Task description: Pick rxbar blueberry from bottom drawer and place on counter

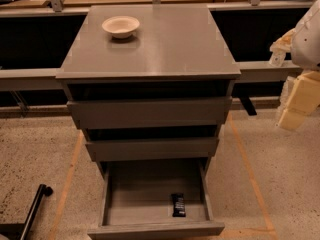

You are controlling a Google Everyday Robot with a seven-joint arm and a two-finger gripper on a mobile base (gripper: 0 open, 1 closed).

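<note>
Rxbar blueberry (178,205) lies in bottom drawer (142,196); end effector (295,109), seemingly, beside counter (170,44).

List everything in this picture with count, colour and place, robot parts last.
counter: one, grey, cabinet top.
bowl: one, white, counter's back left.
upper drawers: two, grey, under the counter.
bottom drawer: one, grey, pulled open, lowest.
rxbar blueberry: one, black, bottom drawer floor, front right.
rails: two, grey, behind the cabinet.
tape lines: several, orange, on the floor.
pole: one, black, bottom left floor.
gripper: one, cream, right edge, apart from the cabinet.
</note>
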